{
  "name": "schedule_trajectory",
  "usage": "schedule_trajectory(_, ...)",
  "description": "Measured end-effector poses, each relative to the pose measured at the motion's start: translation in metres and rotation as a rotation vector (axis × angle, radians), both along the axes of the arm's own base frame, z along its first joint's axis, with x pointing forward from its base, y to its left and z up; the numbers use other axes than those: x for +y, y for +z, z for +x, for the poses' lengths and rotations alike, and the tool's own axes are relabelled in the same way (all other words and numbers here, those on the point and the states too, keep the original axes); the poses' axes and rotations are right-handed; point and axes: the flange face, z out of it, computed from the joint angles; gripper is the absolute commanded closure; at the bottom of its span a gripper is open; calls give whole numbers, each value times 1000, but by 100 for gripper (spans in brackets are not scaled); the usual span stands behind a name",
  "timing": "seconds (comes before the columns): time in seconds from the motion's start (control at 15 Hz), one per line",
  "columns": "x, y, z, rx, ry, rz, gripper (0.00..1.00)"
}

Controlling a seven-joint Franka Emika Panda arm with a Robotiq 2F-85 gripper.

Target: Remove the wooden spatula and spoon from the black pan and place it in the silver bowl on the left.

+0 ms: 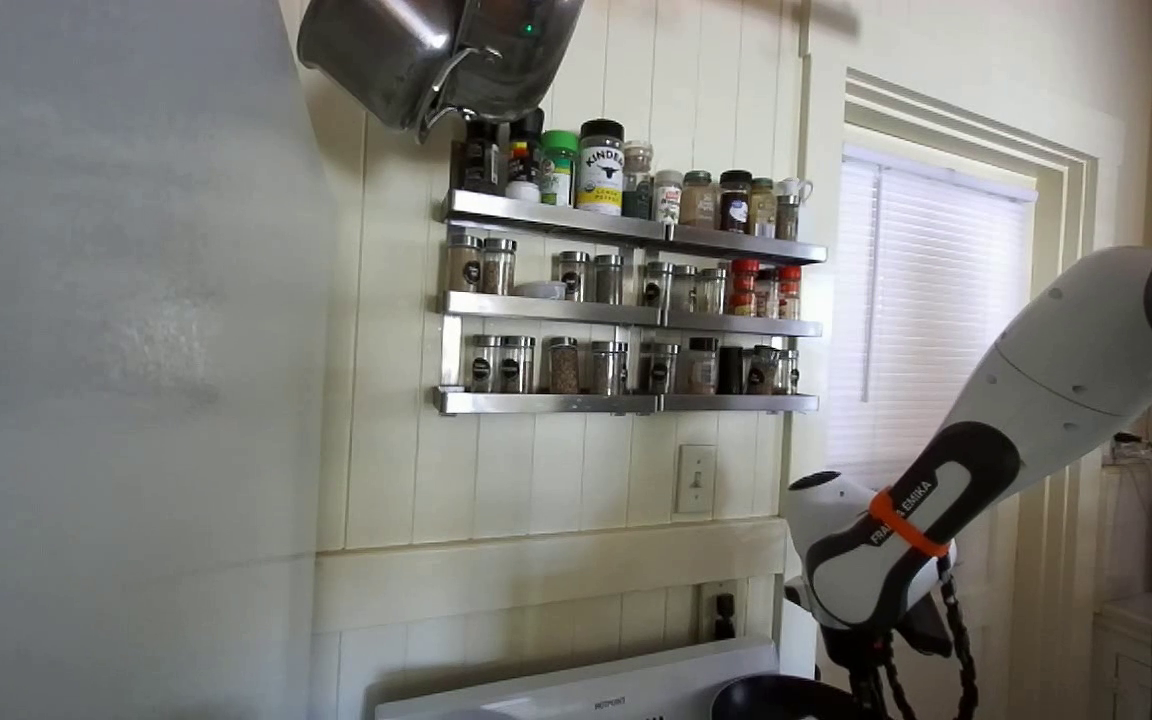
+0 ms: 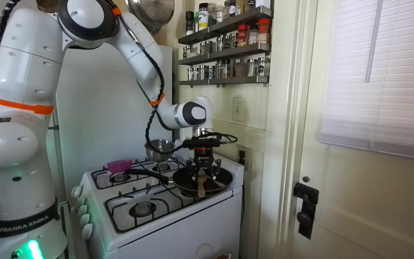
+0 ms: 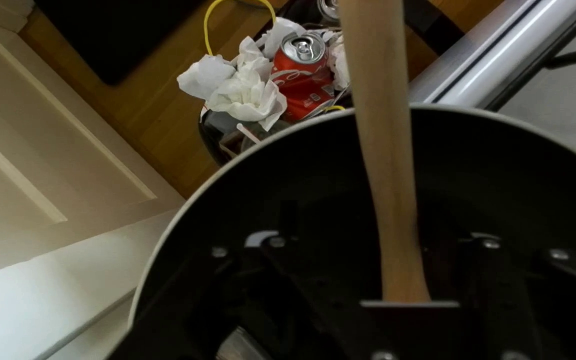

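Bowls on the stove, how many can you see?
2 in an exterior view: the pink bowl nearer the knobs, and the silver bowl farther back; others could be hidden.

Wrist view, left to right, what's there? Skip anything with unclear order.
Door → crumpled white paper → red soda can → wooden handle → black stove grate. Black pan left out; it spans too much width.
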Motion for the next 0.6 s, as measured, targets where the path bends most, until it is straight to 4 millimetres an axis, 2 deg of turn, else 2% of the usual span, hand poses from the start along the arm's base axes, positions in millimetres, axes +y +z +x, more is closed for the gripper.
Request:
schedule_trajectory(0.27,5,-1,4,-3,8,-2,97)
schedule_trajectory(0.33,6,0,4,-5,8,-2,99)
schedule_trajectory(0.4,6,0,5,-7,5,-2,95)
schedule_trajectory(0.6,6,8,6,-24,-2,-4,95)
